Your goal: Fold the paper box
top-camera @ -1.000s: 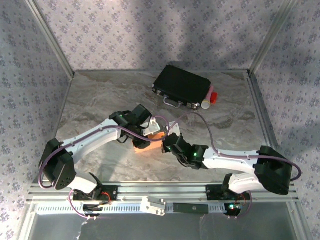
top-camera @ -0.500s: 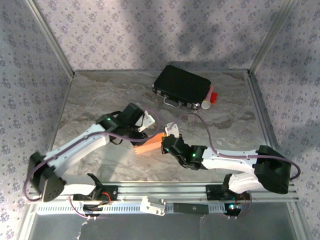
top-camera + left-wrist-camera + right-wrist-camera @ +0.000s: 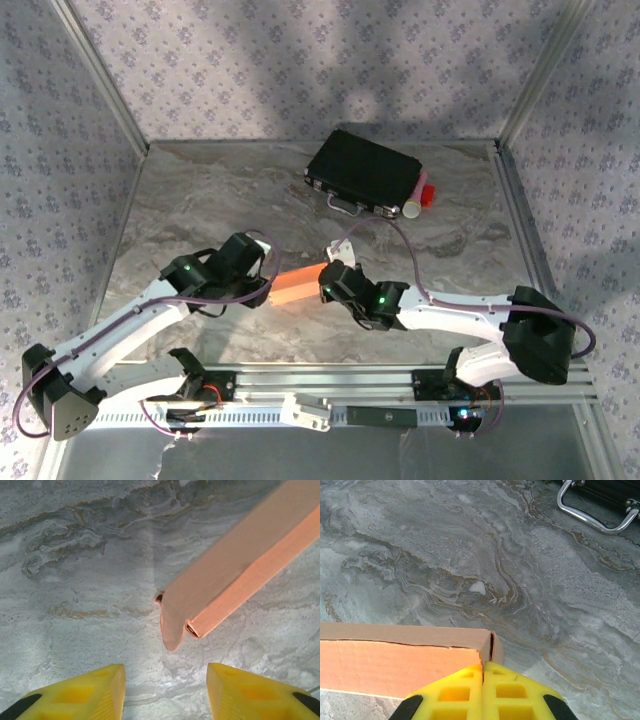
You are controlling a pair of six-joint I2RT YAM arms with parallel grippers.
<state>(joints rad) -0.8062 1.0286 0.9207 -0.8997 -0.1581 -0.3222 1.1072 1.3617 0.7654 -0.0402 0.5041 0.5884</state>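
Observation:
The paper box (image 3: 298, 284) is a long, flat salmon-orange carton, held just above the marble table (image 3: 200, 200) near the middle. My right gripper (image 3: 325, 285) is shut on its right end. In the right wrist view the yellow fingers (image 3: 455, 692) meet at the box's (image 3: 395, 655) end wall, pinching the thin cardboard there. My left gripper (image 3: 266, 284) sits just off the box's left end, open, with nothing between its fingers. In the left wrist view the box (image 3: 240, 565) slants in from the upper right, and a rounded tab (image 3: 172, 627) hangs ahead of my left gripper (image 3: 165, 695).
A black hard case (image 3: 365, 172) with metal trim lies at the back right, its handle (image 3: 592, 516) facing the arms. A red-and-white item (image 3: 420, 197) rests against the case's right side. Patterned walls close in the table on three sides.
My left arm has drawn back to the left and up, off the box. More of the box shows between the grippers. The right gripper has kept its hold and shifted slightly.

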